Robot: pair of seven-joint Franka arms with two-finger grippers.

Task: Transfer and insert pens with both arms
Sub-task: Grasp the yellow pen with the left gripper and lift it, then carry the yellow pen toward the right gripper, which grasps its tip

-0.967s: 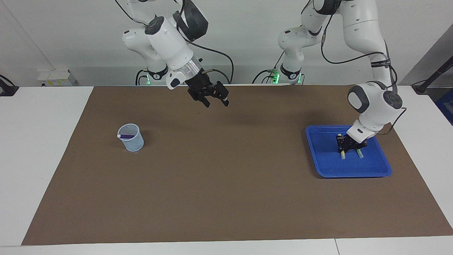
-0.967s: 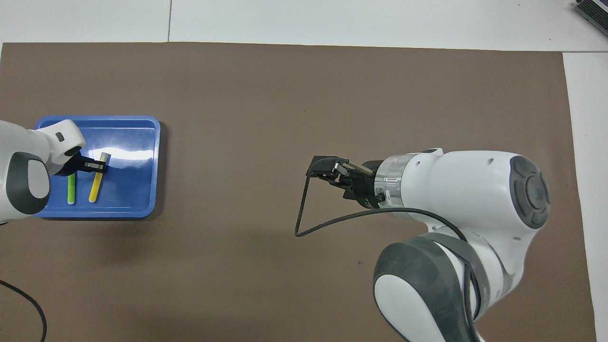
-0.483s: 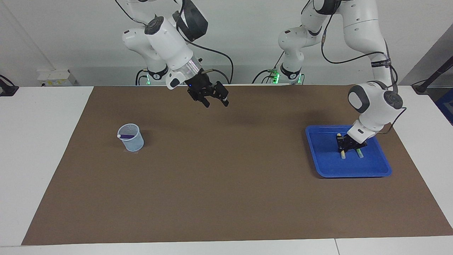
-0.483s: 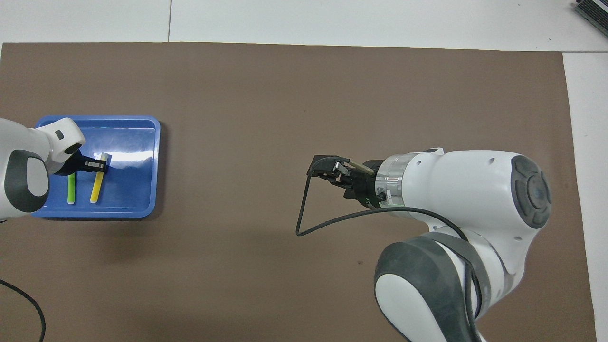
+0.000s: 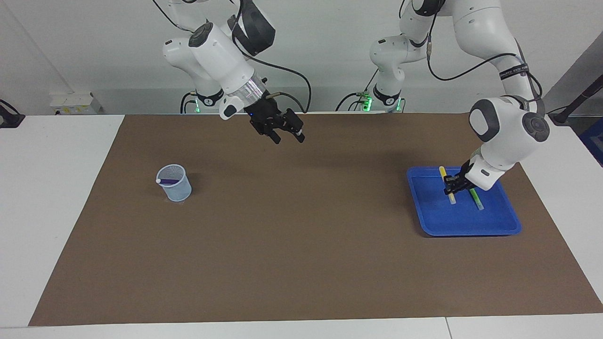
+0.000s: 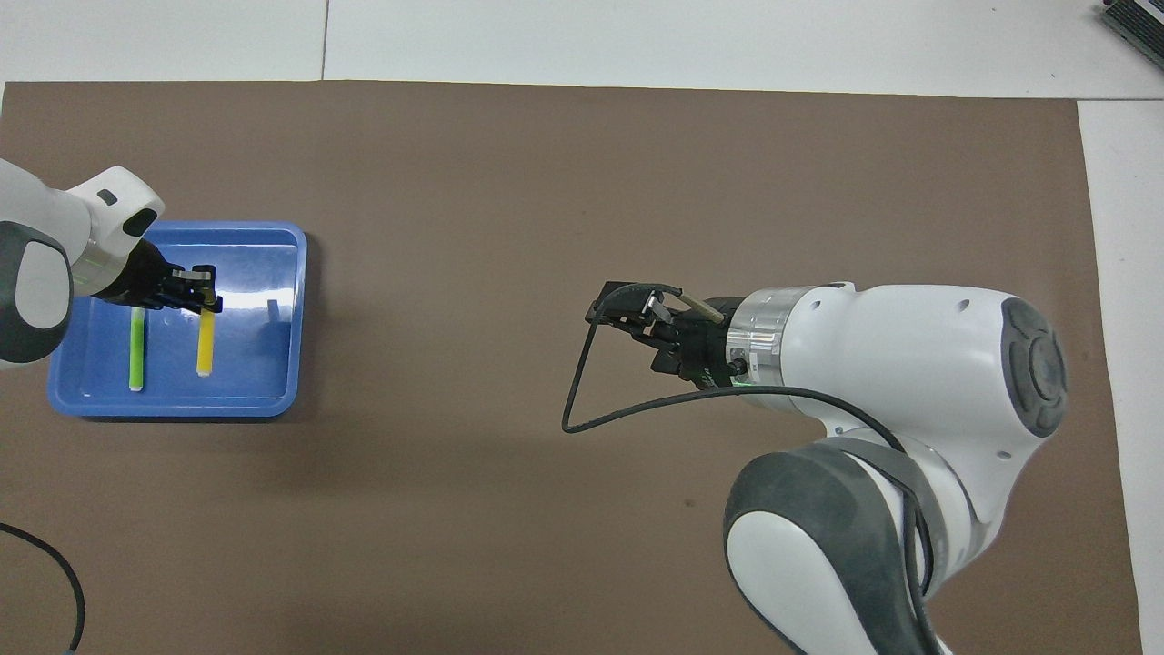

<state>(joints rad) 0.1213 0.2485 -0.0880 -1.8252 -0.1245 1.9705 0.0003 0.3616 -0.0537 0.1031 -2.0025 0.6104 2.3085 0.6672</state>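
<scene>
Pinching yellow pen: left gripper; right gripper spread; seemingly three pens total.

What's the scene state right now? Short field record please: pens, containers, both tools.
purple pen: in the mesh cup, toward the right arm's end of the table
yellow pen: gripped by the left tool, lifted over the blue tray
green pen: lying in the blue tray
left tool: shut on the yellow pen
right tool: open, empty, waiting over the brown mat near the middle
pens inserted: one of three
</scene>
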